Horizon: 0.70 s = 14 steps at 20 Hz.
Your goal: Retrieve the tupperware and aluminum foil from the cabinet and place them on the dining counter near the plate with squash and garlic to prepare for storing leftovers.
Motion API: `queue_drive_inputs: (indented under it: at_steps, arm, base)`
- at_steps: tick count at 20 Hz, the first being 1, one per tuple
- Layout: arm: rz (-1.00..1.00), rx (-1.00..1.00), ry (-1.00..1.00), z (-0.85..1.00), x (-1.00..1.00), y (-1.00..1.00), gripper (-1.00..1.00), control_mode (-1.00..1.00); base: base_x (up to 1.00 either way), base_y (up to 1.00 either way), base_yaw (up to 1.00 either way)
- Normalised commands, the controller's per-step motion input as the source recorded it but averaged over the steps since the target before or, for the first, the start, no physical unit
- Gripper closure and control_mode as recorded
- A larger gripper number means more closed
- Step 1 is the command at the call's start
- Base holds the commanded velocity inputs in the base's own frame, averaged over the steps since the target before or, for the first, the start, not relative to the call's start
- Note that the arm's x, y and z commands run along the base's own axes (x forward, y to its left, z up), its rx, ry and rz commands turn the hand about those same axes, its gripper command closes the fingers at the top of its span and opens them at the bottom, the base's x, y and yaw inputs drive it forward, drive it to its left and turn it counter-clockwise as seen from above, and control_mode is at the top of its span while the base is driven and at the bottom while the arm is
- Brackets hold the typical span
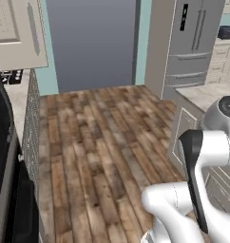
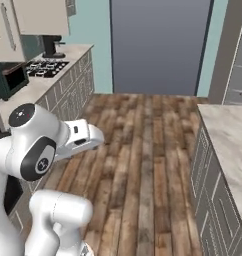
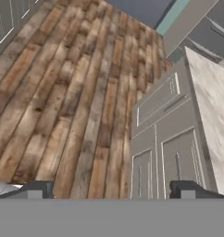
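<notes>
Hovering over plank floor [image 3: 63, 92], end effector [image 3: 111, 190] spread empty, fingertips cropped; cabinet [image 1: 17, 33] edge-cut.

Bare wooden plank floor [image 1: 98, 142] runs beside a marbled stone counter [image 2: 233, 140].

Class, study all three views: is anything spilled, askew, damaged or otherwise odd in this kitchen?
Nothing stands out. The wooden floor is clean, the fridge doors are shut, the counter drawers sit flush, and the end effector is open, holding nothing.
</notes>
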Motion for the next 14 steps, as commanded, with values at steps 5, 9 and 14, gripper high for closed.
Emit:
queue_drive_inputs:
  at_steps: [5, 9, 14]
  arm:
    - [0.00, 0.00, 0.00, 0.00, 0.00, 0.00, -1.00, 1.00]
    - [0.00, 0.00, 0.00, 0.00, 0.00, 0.00, -1.00, 1.00]
    - [0.00, 0.00, 0.00, 0.00, 0.00, 0.00, -1.00, 1.00]
  base:
    - [1.00, 0.00, 0.35]
    - [1.00, 0.00, 0.51]
    - [1.00, 0.00, 0.60]
